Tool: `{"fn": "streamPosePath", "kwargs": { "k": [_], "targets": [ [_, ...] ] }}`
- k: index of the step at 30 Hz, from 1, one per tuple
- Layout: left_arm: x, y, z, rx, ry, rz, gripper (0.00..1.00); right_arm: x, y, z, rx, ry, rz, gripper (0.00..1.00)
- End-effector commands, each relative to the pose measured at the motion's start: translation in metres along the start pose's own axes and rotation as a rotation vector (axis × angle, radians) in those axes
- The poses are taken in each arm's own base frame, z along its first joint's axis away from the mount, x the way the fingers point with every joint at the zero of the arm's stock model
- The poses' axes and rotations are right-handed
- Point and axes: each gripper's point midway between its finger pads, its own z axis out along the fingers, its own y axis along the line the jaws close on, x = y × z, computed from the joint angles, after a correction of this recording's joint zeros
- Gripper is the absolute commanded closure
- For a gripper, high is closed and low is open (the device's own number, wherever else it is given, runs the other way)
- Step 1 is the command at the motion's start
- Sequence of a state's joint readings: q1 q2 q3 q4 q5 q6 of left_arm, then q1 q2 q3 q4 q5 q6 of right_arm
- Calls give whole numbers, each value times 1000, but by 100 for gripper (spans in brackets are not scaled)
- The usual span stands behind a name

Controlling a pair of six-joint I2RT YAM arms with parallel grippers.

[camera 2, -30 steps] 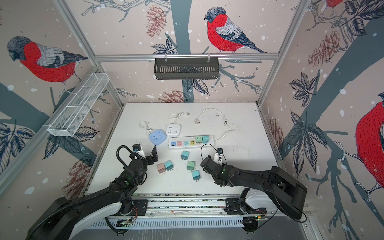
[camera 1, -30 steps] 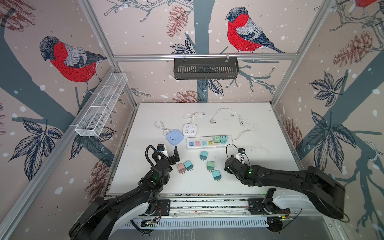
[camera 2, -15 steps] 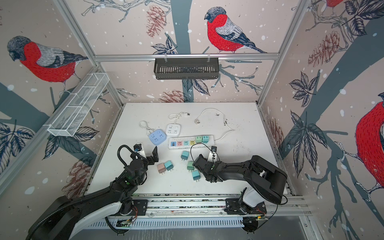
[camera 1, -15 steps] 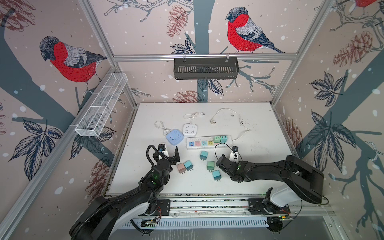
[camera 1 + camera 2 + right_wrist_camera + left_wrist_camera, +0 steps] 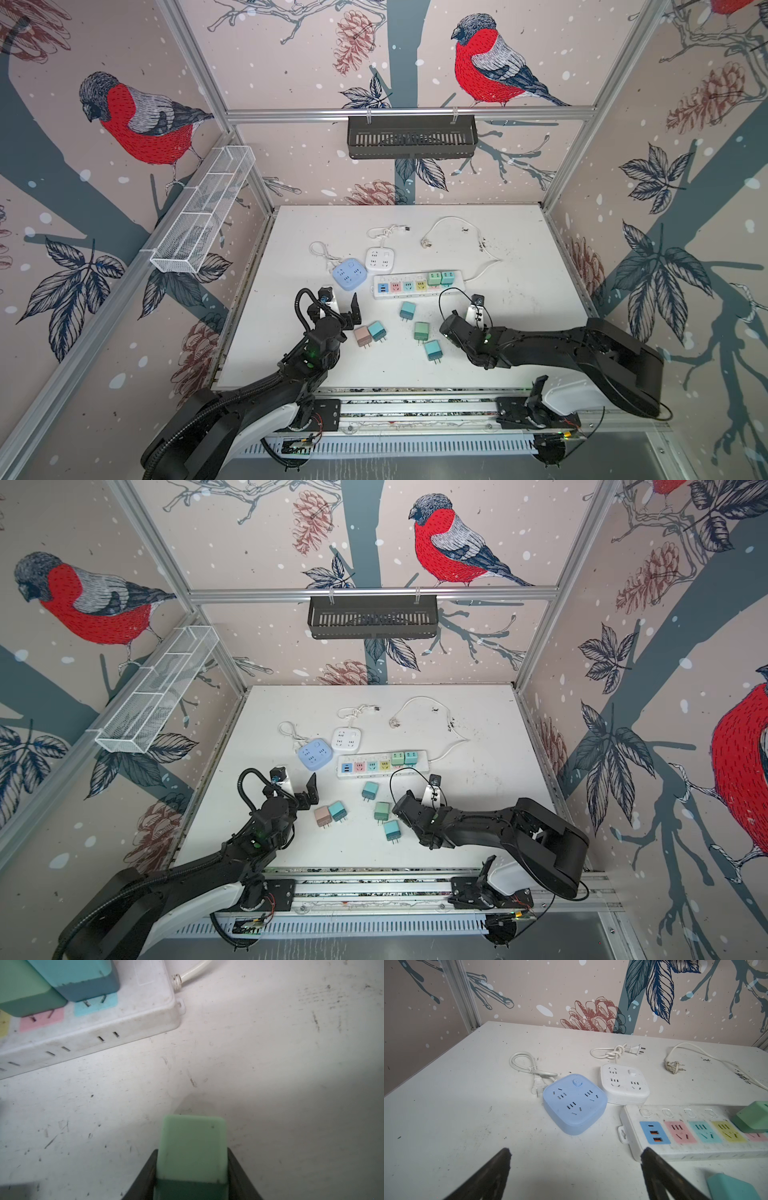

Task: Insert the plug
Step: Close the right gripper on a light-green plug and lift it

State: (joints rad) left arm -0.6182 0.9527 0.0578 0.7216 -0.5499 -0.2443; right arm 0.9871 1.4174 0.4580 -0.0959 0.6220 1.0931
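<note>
My right gripper (image 5: 192, 1150) is shut on a green plug (image 5: 193, 1142), its fingers pressing two opposite sides. In both top views that gripper (image 5: 442, 330) (image 5: 397, 806) meets the green plug (image 5: 421, 331) (image 5: 381, 810) low over the white table (image 5: 519, 257); its fingers are hidden there. The white power strip (image 5: 417, 286) (image 5: 124, 1022) lies behind, with a green plug (image 5: 434, 277) and a teal plug (image 5: 447, 277) in its right end. My left gripper (image 5: 344, 305) (image 5: 576, 1153) stands open over bare table, left of the strip (image 5: 695, 1153).
Loose plugs lie in front of the strip: teal (image 5: 407, 311), teal (image 5: 432, 351), pink (image 5: 362, 336), teal (image 5: 377, 330). A blue square socket (image 5: 349, 274) and a white one (image 5: 380, 259) sit behind my left gripper, with cords. A black basket (image 5: 411, 137) hangs on the back wall.
My right gripper stayed at the green plug and its jaws closed on it. The left arm has stayed still and open.
</note>
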Motion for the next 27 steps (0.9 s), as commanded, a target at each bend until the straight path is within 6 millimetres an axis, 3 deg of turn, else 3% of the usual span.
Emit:
{"fn": "streamPosePath", "kwargs": {
  "k": [1,6,14,19,27],
  "targets": [
    [-13,-4,1,12,-43,-27,3,14,-6,-1,7,63,-19,58],
    [-13,-5,2,17,-39,-23,3,13,-12,1,30,58,-19,45],
    [-13,-6,2,19,-37,-21,3,17,-17,6,42,73,-17,45],
    [-13,-7,3,21,-37,-19,3,17,-17,5,38,75,-14,65],
    [-13,-8,3,25,-35,-13,3,1,2,-9,-69,9,-9,83]
  ]
}}
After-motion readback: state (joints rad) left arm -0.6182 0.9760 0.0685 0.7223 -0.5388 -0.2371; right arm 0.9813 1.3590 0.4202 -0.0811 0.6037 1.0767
